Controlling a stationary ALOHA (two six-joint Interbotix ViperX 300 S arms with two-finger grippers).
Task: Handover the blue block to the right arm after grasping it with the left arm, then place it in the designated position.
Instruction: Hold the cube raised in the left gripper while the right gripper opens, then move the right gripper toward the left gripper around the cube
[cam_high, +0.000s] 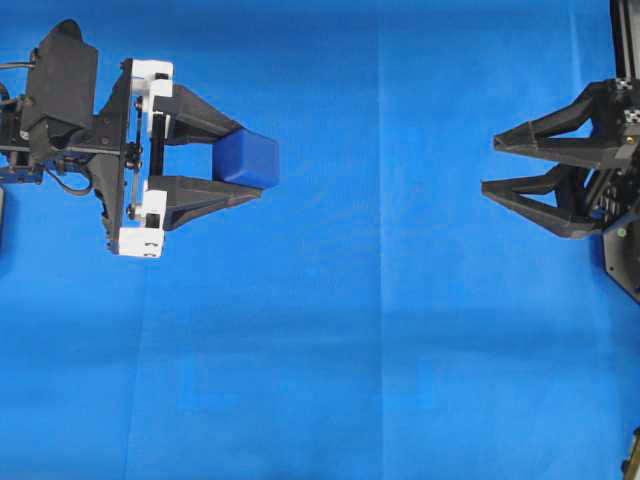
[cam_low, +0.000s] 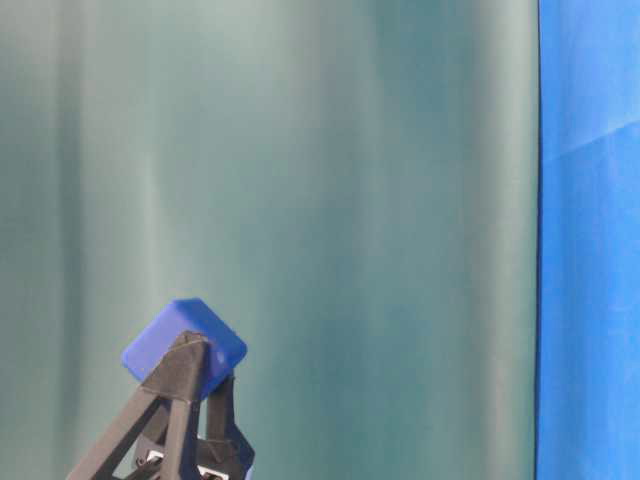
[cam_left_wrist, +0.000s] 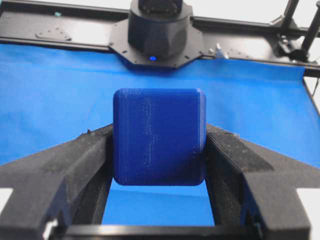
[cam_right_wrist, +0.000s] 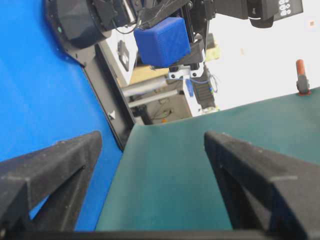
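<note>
Above the blue cloth (cam_high: 330, 330), the left gripper (cam_high: 240, 170) pinches the blue block (cam_high: 248, 158), apparently raised; the right gripper (cam_high: 490, 165), well apart, gapes empty.

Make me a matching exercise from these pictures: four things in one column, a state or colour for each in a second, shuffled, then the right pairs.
Things
1. left gripper
2. right gripper
3. block
4. cloth

States or colours
A. bright blue, spread flat under both arms
B. open, holding nothing
C. deep blue, pinched between two black fingers
D. shut on the block, white brackets at its base

Pairs: 1-D, 2-B, 3-C, 4-A
</note>
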